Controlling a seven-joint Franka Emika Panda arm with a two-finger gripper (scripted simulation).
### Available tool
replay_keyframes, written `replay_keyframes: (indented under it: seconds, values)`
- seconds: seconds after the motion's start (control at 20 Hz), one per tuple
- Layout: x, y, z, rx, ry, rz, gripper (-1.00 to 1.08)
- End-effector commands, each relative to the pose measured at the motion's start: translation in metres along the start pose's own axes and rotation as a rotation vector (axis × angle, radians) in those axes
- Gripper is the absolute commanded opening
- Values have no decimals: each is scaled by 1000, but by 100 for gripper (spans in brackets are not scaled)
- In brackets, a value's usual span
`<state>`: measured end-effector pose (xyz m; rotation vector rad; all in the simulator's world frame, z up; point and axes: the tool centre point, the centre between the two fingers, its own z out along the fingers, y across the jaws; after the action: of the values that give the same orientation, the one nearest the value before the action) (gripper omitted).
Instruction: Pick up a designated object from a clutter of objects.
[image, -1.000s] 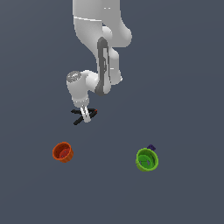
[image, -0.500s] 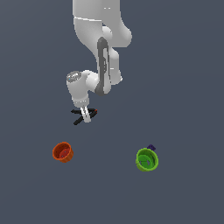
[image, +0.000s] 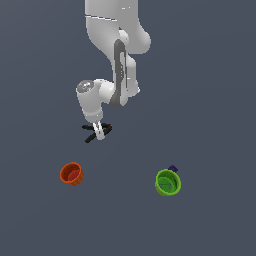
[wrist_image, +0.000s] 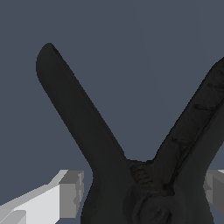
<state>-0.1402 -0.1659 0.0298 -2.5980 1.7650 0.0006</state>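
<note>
Gripper sitting down over the black clamp, both shifting slightly since the earlier frames.

The arm (image: 117, 60) is reaching down and the gripper (image: 99, 131) is standing at the clamp (image: 92, 134), slightly to the right of where it was half a second and a second ago; the clamp is also lying slightly to the right of where it was, on the grey floor (image: 210, 100) with its red tip (image: 109, 126) pointing toward the exterior view's right. In the wrist view the clamp (wrist_image: 131, 175) is filling the picture, its two handles splaying apart, and a pale finger (wrist_image: 65, 192) is showing just beside its body on each side, narrowed around it; whether they are actually pressing on it I cannot tell. The orange cup (image: 72, 174) and the green cup (image: 168, 182) are staying put well apart from the clamp, with the tiny purple item (image: 173, 168) touching the green cup's far rim.
</note>
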Motion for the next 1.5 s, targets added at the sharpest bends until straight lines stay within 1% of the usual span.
replay_keyframes:
  seconds: [0.0, 0.3, 0.55, 1.45]
  values:
    - [-3, -7, -8, 2, 1, -1, -100]
    - [-14, -28, -34, 2, 1, 0, -100]
    - [-28, -53, -66, 0, 2, 1, -100]
    - [-90, -172, -216, -3, 6, 3, -100]
